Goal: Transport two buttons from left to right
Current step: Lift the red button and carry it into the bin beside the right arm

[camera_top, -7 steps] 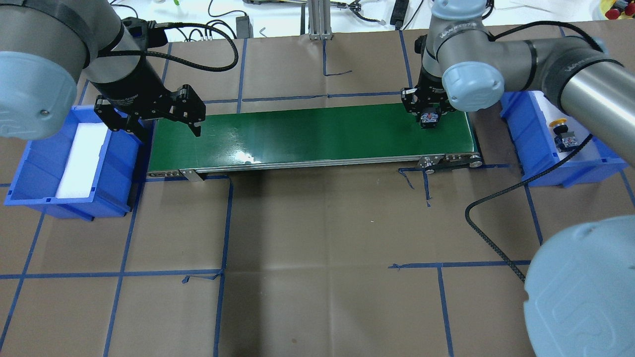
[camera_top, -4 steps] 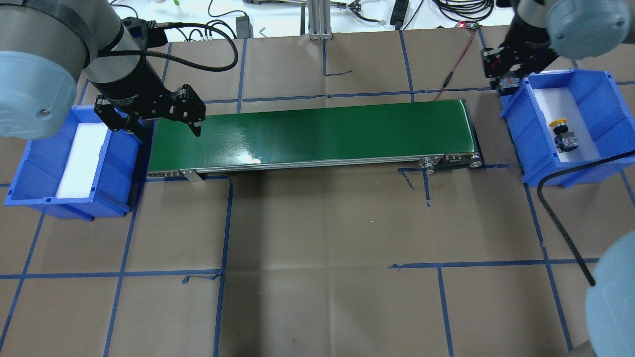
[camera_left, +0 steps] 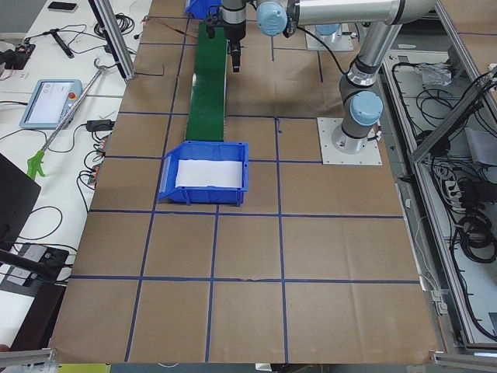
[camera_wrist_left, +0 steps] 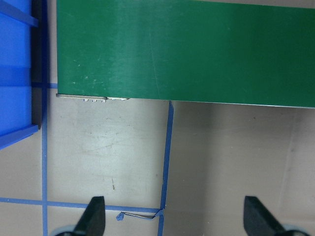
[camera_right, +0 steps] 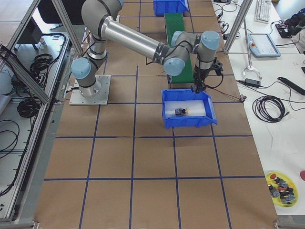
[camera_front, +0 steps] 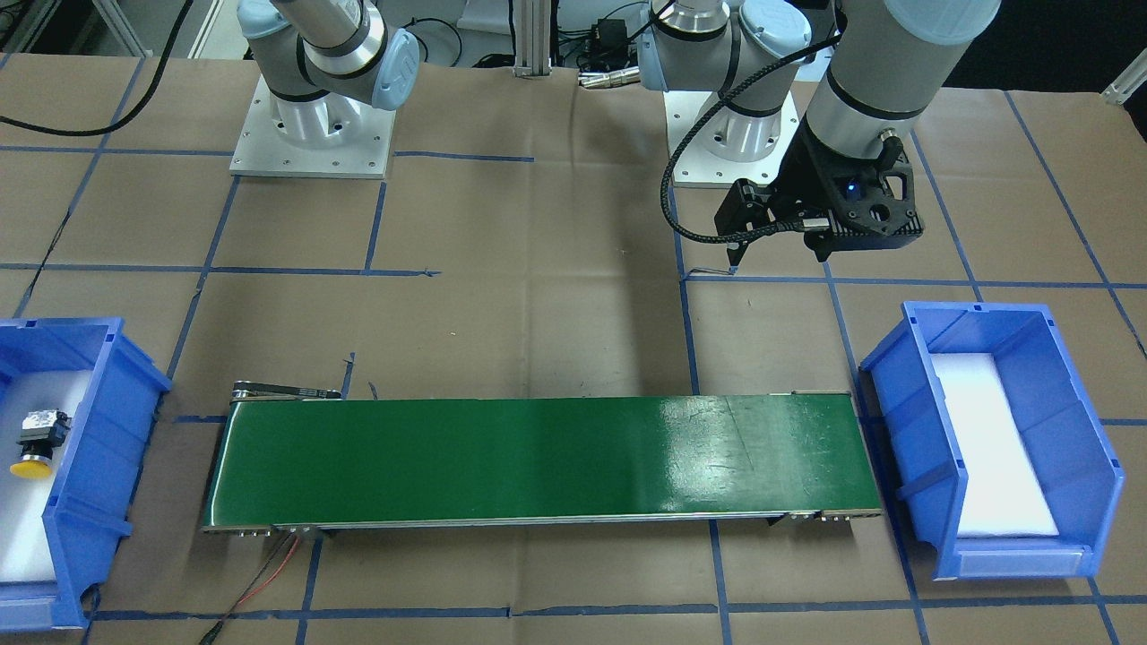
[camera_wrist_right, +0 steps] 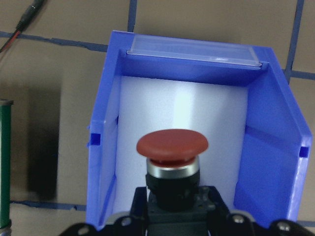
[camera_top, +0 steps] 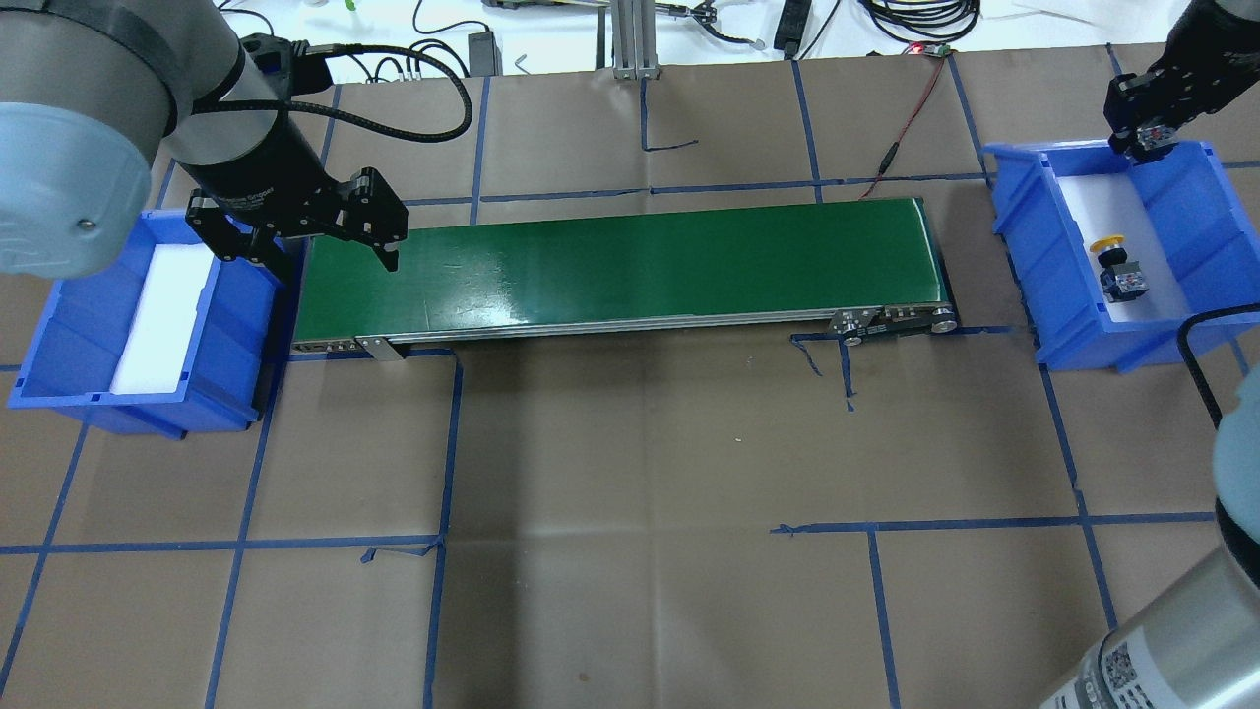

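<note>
My right gripper point(camera_top: 1145, 136) is shut on the red-capped button point(camera_wrist_right: 172, 145) and holds it over the far end of the right blue bin point(camera_top: 1024, 231). In the right wrist view the red cap sits above the bin's white floor. The yellow-capped button point(camera_top: 1115, 262) lies on its side inside that bin; it also shows in the front-facing view point(camera_front: 36, 443) and in the right side view point(camera_right: 180, 111). My left gripper point(camera_top: 330, 251) is open and empty, hovering at the left end of the green conveyor belt point(camera_top: 630, 261). Its fingertips point(camera_wrist_left: 93, 219) stand wide apart.
The left blue bin point(camera_top: 231, 340) holds only a white foam pad. A red-and-black wire point(camera_top: 901, 128) runs behind the belt's right end. A black cable point(camera_top: 1196, 359) trails from my right arm beside the right bin. Blue tape lines mark the brown table.
My right gripper has carried the red button from the belt's right end, rightward and back, to above the right bin's far end. The left arm has not moved.
</note>
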